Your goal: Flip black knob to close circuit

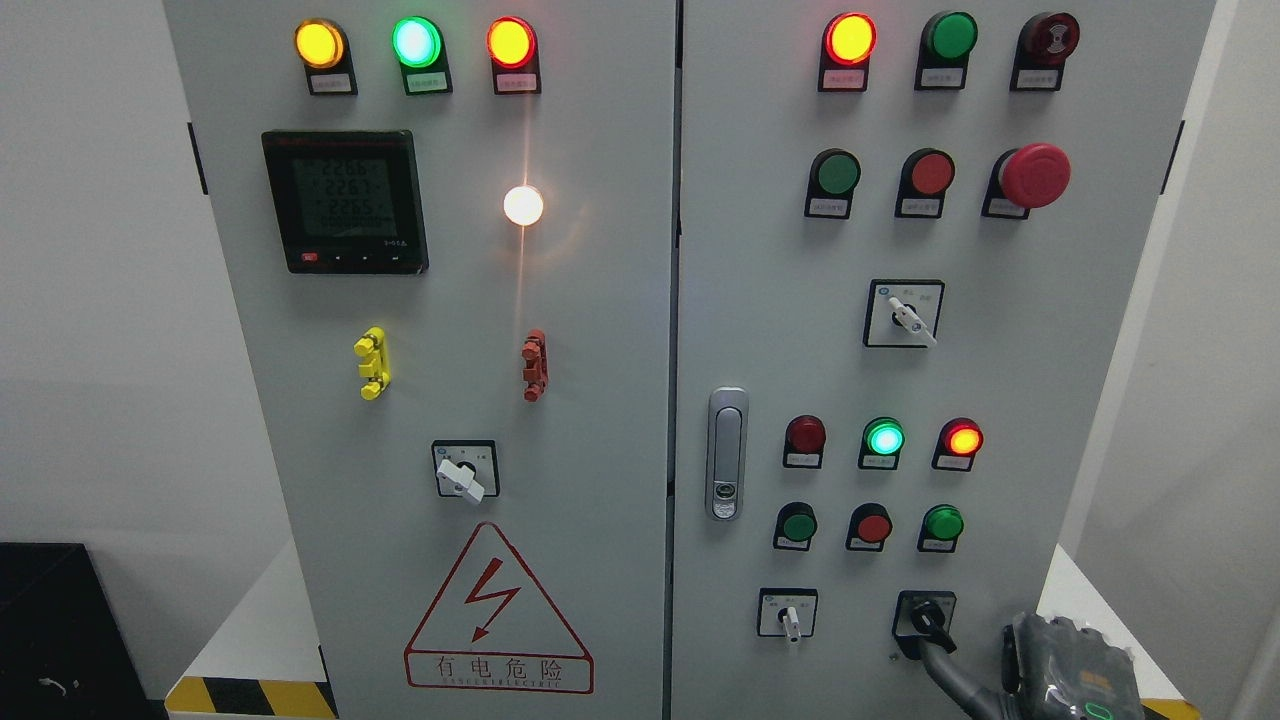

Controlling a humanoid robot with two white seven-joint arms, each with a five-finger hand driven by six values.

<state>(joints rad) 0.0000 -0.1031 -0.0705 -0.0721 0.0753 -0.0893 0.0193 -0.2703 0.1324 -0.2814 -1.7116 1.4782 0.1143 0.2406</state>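
Knob (925, 617) sits low on the cabinet (1050, 400), below the green button (942, 523); right hand (1070, 665) lies beside it, one finger (945, 665) apparently touching, grip unclear.

A red warning triangle sign (498, 612) on the cabinet reads "有电危险".

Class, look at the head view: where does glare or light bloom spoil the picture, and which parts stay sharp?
Head view: the white lamp blooms, throwing a vertical streak down the left door; the lit red lamp glows overexposed; the warning triangle and black knob stay sharp; the right hand is cut by the frame's bottom edge.
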